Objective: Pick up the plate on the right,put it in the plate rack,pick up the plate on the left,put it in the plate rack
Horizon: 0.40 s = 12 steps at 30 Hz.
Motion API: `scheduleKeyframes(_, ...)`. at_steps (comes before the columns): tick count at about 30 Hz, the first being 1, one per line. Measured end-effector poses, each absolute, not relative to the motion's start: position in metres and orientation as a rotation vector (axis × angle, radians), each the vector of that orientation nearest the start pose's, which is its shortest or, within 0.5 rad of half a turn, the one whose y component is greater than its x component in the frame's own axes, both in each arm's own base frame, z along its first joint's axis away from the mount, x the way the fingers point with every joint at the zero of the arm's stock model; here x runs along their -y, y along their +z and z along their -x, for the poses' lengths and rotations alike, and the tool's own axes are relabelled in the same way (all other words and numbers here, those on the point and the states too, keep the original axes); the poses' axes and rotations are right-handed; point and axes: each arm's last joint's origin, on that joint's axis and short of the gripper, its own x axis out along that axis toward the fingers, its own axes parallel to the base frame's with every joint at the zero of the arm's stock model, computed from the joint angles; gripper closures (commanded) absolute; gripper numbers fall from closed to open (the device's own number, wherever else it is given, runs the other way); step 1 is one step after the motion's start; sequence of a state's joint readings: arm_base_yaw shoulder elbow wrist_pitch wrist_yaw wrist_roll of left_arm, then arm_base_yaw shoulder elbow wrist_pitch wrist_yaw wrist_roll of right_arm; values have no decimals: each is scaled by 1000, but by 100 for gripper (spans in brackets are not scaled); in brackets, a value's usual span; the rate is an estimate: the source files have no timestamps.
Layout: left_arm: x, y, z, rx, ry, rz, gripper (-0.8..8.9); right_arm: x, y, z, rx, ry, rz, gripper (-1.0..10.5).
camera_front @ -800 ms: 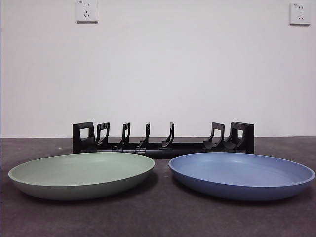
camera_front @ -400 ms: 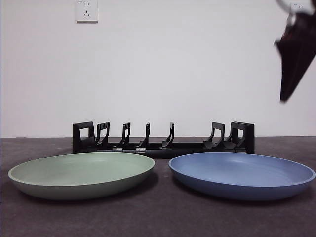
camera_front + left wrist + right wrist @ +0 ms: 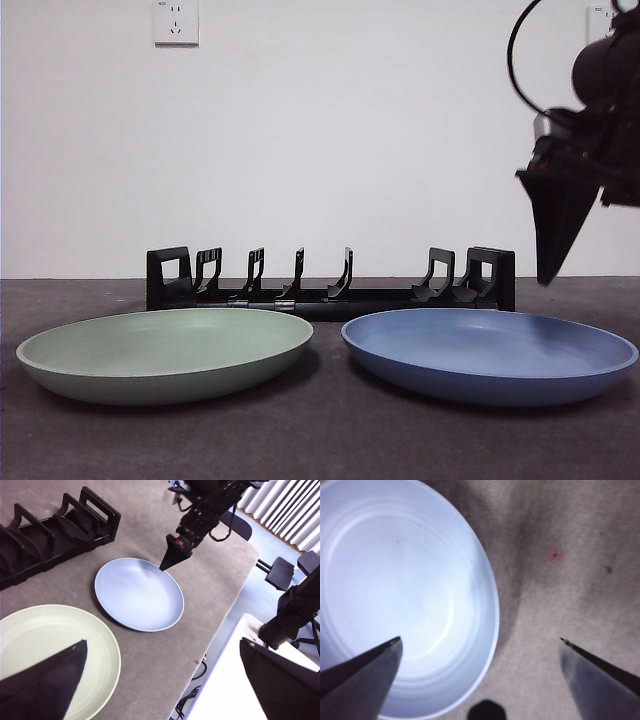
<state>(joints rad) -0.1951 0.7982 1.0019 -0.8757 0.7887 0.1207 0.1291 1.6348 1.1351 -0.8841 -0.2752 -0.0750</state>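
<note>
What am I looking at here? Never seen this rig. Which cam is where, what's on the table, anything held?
It is a two-armed table robot; each arm ends in a two-jawed claw. One picture comes from a low camera looking level across the table; the other two come from cameras on the arms' wrists.

On the table lie a green plate and a blue plate, both flat. Behind them stands an empty black plate rack.

The right claw hangs open over the blue plate's rim, one jaw above the plate and one above bare table. It is the dark shape at the front view's right.

The left claw waits open, higher up, near the green plate.

Nothing is held.
</note>
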Motion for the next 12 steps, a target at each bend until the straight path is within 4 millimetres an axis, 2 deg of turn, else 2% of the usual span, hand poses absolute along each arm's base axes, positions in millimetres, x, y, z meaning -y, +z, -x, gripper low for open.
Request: scheduleKeyframes(12,46,346,-126,-610,-983,97,185,-54,190,-305,-1399,384,-28,480)
